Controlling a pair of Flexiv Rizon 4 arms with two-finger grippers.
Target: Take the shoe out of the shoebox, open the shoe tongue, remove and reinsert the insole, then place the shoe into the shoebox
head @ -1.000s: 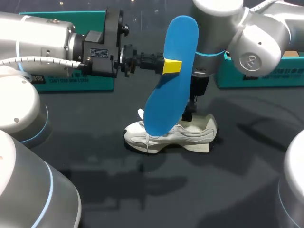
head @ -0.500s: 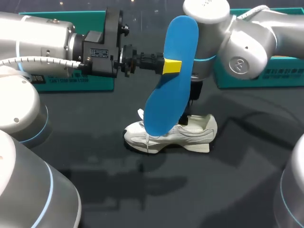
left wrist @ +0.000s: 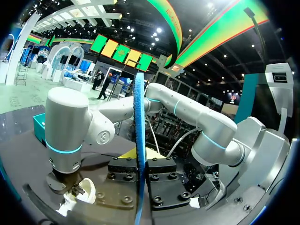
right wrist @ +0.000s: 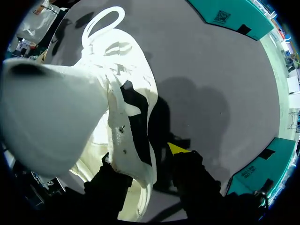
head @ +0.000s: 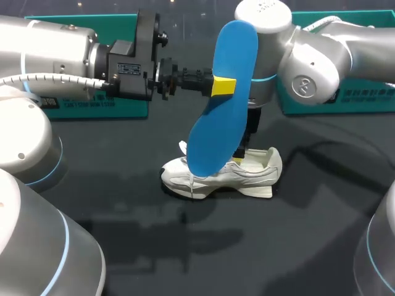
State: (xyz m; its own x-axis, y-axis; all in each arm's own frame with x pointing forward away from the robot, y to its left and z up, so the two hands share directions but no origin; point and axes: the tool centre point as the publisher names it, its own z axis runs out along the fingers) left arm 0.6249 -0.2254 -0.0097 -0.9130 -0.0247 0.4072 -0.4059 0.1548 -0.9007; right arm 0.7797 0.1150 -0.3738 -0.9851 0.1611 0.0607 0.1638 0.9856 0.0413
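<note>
- One white shoe sits on its sole on the dark surface, near the middle and outside both boxes, lengthwise across my view.
- In the right wrist view the shoe fills most of what lies ahead, with a white loop at its far end.
- One blue insole is out of the shoe and held up in the air above it, standing nearly on end and leaning a little. Its lower tip overlaps the shoe in the head view, and I cannot tell whether the two touch.
- My left end effector comes in level from the left and is pinching the insole around its middle. In the left wrist view the insole shows edge-on, clamped in that end effector.
- My right end effector reaches down from the right to the shoe's open rim, at the end nearer my right side. The rim's wall runs into it, but it is merely straddling, not gripping.
- Two teal boxes stand at the back of the surface: the left teal box behind my left arm and the right teal box behind my right arm, both well apart from the shoe.
</note>
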